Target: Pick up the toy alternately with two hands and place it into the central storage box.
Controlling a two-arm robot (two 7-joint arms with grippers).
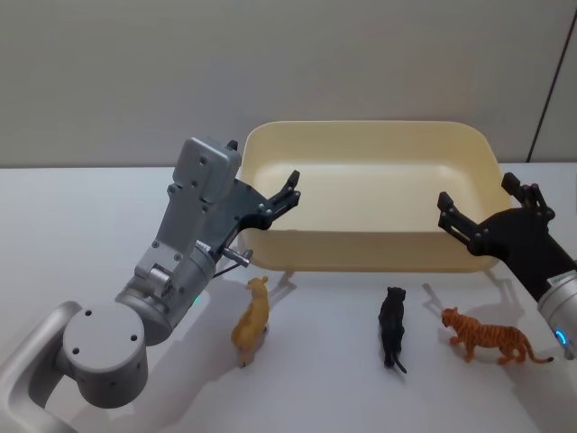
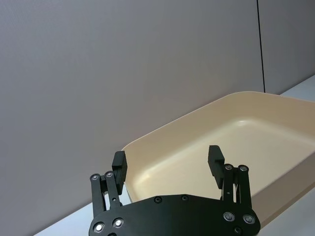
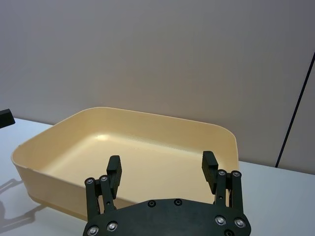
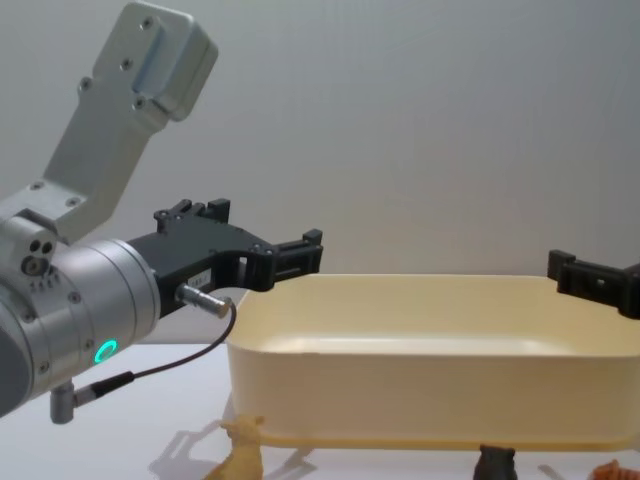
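1. Three toys stand in a row on the white tabletop (image 1: 72,216), just in front of the tub's near wall. A tan-yellow plastic animal figure (image 1: 252,320) is on the left, a black plastic panther figure (image 1: 392,327) in the middle and an orange striped plastic tiger figure (image 1: 491,336) on the right. None is held and none is in the tub.
2. The pale cream-yellow rectangular plastic tub (image 1: 361,127) lies just beyond the toys, midway between the arms. The wrist views show its floor bare. Its central spot probably lets either arm drop a toy in without crossing the other.
3. The left gripper (image 1: 290,191), black with plastic fingers, hovers raised at the tub's near left corner. Its fingers are spread with nothing between them. The tan figure stands below it, nearer the robot, so that toy looks like this arm's share.
4. The right gripper (image 1: 475,189) hangs at the near right corner, likewise spread and empty. The tiger stands just below it.
5. Judged from this, no toy has been delivered yet. Whichever arm goes first must come down on the robot's side of the wall. The toys stand near that wall, so a finger could knock against the rim.
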